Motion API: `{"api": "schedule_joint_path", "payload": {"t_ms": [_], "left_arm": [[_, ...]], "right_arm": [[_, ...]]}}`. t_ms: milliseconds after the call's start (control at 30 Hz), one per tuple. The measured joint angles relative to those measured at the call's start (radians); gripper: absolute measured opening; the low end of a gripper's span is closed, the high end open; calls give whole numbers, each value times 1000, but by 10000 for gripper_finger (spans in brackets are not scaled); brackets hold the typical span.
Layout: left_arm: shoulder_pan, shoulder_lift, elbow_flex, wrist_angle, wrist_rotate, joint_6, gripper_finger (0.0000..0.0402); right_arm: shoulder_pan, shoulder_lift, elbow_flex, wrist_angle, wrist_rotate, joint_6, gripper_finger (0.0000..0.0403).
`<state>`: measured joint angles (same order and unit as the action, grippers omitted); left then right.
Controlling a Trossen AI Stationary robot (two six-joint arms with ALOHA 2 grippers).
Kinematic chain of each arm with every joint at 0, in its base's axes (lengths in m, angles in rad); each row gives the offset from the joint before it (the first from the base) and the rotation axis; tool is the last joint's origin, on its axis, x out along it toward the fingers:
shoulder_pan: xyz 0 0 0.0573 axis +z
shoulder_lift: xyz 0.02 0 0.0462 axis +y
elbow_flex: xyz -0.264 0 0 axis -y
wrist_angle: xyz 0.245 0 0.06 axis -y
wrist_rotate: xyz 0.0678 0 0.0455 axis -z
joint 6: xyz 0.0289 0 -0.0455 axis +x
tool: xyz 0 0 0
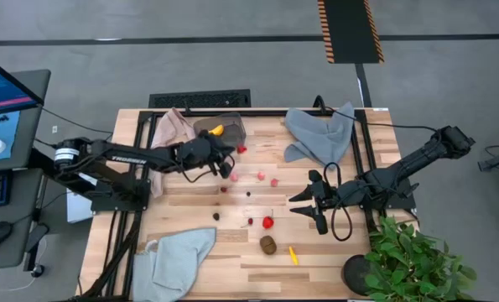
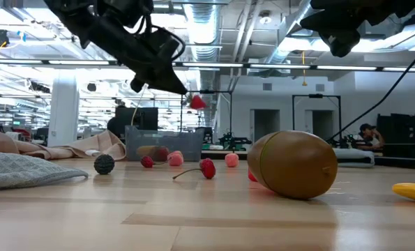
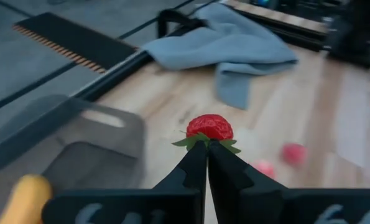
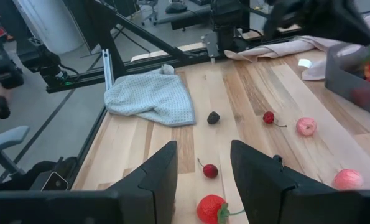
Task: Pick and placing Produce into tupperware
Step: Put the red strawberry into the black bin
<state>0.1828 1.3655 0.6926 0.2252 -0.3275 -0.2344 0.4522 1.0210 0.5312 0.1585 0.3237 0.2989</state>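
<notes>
My left gripper (image 1: 234, 152) is shut on a red strawberry (image 3: 209, 127), held above the table just right of the translucent grey tupperware (image 1: 222, 128). A yellow banana (image 1: 217, 130) lies in the tub. My right gripper (image 1: 299, 204) is open and empty, hovering at the table's right middle, with a second strawberry (image 4: 211, 208) on the wood below and ahead of it. Pink berries (image 1: 258, 174), dark berries (image 4: 214, 117), cherries (image 4: 210, 170), a brown kiwi (image 1: 268, 244) and a small yellow piece (image 1: 293, 255) lie loose on the table. My left gripper pinches the strawberry's green leafy cap (image 3: 203, 140) between the free ends of its two fingers. The fingers slant down toward the table's right side. The red body sticks out beyond the fingertips, lifted clear of the table (image 2: 197, 102).
A beige-pink cloth (image 1: 172, 126) lies left of the tub. One grey-blue cloth (image 1: 320, 132) is at the far right and another (image 1: 178, 256) at the near left. A green potted plant (image 1: 413, 260) stands at the near right corner. A black frame rail (image 1: 257, 111) runs along the far edge.
</notes>
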Motion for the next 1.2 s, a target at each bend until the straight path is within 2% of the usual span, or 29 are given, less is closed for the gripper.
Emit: {"api": "schedule_joint_path", "payload": {"t_ms": [233,400,567,700,967,1200], "left_arm": [[111,3,0,-44,-6,-71,0],[172,3,0,-87,-93,-108,0],[222,10,0,-178,-78,-131,0],[242,11,0,-232,-78,-140,0],[255,11,0,-235,-81,-159,1],[276,11,0,-252,-62,-171,26]], "right_arm": [[0,0,0,0,0,0,171],[0,0,0,0,0,0,172],[0,0,0,0,0,0,174],[0,0,0,0,0,-1,172],[0,0,0,0,0,-1,171],[0,0,0,0,0,-1,169]]}}
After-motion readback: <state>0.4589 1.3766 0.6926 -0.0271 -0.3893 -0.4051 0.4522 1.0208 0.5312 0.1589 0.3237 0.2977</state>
